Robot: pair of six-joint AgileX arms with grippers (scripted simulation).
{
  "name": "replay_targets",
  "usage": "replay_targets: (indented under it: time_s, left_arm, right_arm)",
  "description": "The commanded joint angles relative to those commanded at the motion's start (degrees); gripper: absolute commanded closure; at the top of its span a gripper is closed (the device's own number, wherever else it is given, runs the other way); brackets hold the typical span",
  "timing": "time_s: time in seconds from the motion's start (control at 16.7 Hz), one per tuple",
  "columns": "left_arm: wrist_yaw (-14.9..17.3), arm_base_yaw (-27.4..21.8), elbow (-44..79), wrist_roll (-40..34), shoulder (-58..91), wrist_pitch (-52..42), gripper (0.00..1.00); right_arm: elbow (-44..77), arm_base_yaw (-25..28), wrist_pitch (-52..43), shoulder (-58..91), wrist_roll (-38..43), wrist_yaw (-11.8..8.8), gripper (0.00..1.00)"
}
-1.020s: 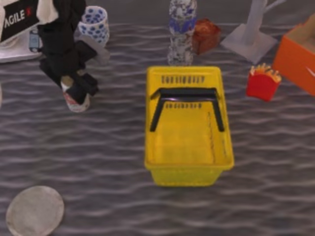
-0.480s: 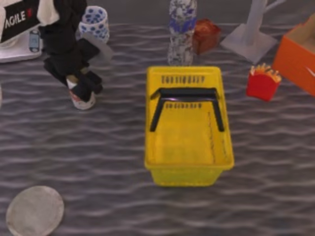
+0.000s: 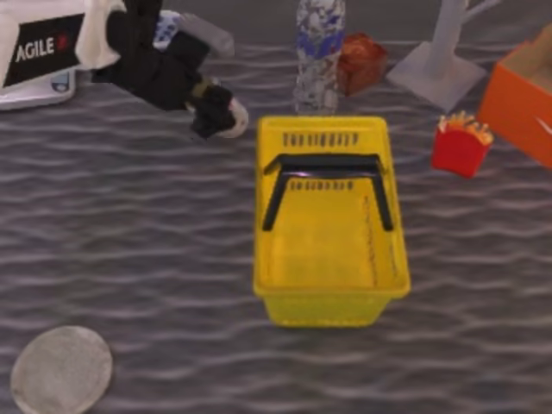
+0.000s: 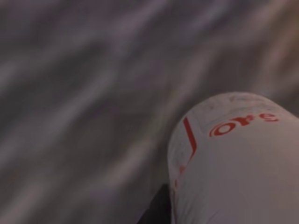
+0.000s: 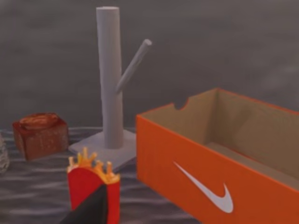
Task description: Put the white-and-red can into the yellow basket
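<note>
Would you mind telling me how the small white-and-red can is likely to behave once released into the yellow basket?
The small white-and-red cylindrical can, carried tilted in the left tool, probably lands on its side and rolls. Its smooth skin looks slippery. The slotted yellow plastic basket should contain it.

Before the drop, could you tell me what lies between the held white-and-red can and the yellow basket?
Nothing: in the top view only bare grey table separates the small white-and-red can, in the left gripper, from the yellow slotted plastic basket.
</note>
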Motion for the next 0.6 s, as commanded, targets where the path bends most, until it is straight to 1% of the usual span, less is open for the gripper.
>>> replay_targets:
  time_s: [0.42, 0.6]
  left_arm:
    - [26.31, -2.14, -14.68, -12.30, -6.17, 41.86, 1.00]
    - [36.23, -2.91, -20.57, -16.96, -9.32, 57.13, 1.00]
  right_arm:
    - [0.00, 0.00, 0.00, 0.00, 0.00, 0.00, 0.00]
    - [0.00, 0.00, 0.00, 0.00, 0.00, 0.00, 0.00]
